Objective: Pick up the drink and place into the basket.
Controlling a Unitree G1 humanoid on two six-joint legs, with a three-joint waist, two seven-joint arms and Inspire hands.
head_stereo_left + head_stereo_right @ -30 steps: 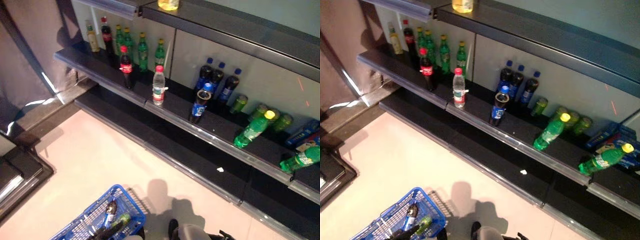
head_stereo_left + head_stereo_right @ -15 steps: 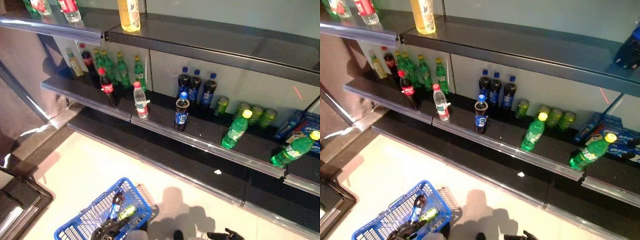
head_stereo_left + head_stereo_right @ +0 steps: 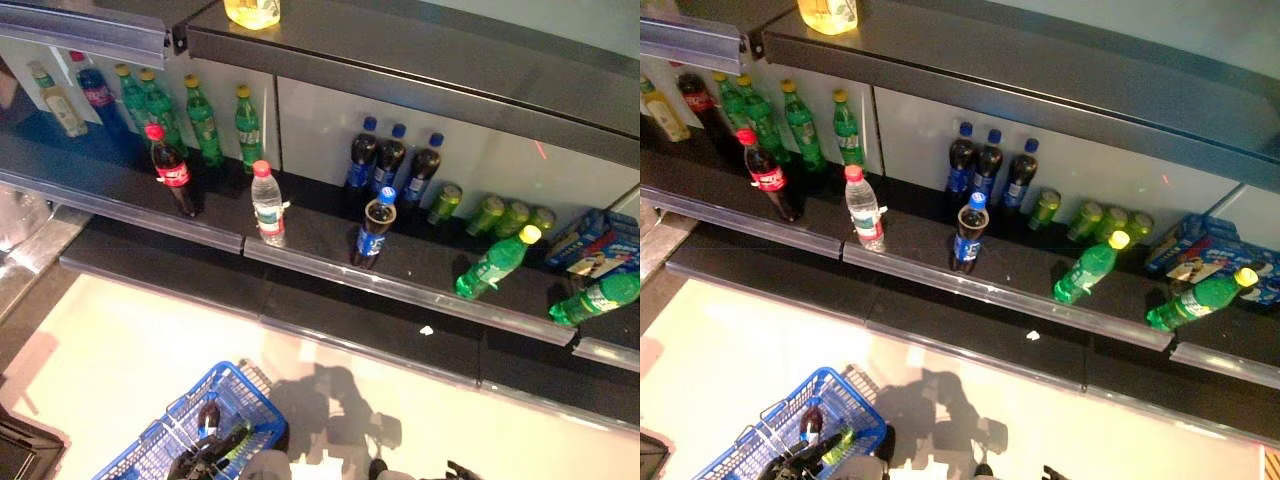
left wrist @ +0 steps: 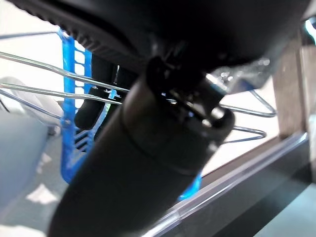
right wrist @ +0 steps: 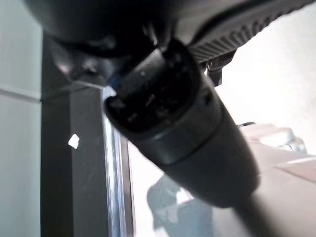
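The blue basket (image 3: 243,381) hangs low at the left, above the pale floor. My left hand (image 3: 207,465) is shut on its thin wire handles (image 4: 34,92). A dark bottle (image 3: 209,417) and a green drink (image 3: 237,444) lie in the basket. On the shelf (image 3: 330,270) in front stand a red-capped cola bottle (image 3: 172,170), a clear water bottle (image 3: 267,204) and a dark blue-capped bottle (image 3: 373,228). My right hand (image 5: 182,123) hangs low at the right, open and empty, and it also shows in the left eye view (image 3: 456,470).
Green bottles (image 3: 200,112) and dark blue-capped bottles (image 3: 388,160) stand at the shelf's back. Green cans (image 3: 490,213) and two tilted green bottles (image 3: 494,265) lie to the right, beside blue packs (image 3: 600,240). A lower black shelf (image 3: 340,330) juts out near the floor.
The whole picture has shifted, so the camera has moved and the shelf now faces me more squarely. The blue basket still hangs at the lower left. No drink has moved.
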